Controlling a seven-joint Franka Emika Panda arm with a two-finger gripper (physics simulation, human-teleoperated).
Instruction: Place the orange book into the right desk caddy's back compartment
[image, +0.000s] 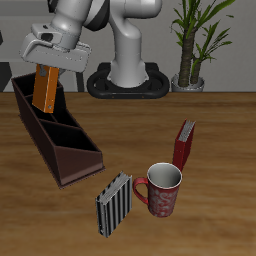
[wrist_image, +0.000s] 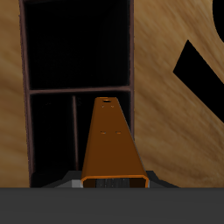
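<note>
— Wooden table (image: 215, 120), a potted plant (image: 195, 40) at the back, clutter toward the front. Where do you stand?

— Above the far end of the caddy (image: 55, 125), my gripper (image: 50, 62) closed on the book (image: 45, 88). It hangs down from my jaws, long axis close to upright, slightly tilted, lower edge at about the height of the caddy's rim.

— And the back compartment?

— Right under the book, as I judge it. From my wrist, the book (wrist_image: 112, 144) runs straight away from me, and past its far end I see dark sections framed by brown walls (wrist_image: 79, 89). The back compartment (image: 32, 90) looks to be the one the tip points into. The coming move turns on that: straight down along the book's own length, keeping its thin side between the walls.

— What can't you see?

— My fingertips; the book and my own housing cover them. The compartment floor is pure black. From the outside view I can't tell whether the lower edge has crossed the rim or is just above it.

— Anything near enough to catch?

— Only the caddy's own walls. The mug (image: 162, 188), red book (image: 185, 145) and striped book (image: 114, 205) sit well apart, nearer the front edge.
</note>
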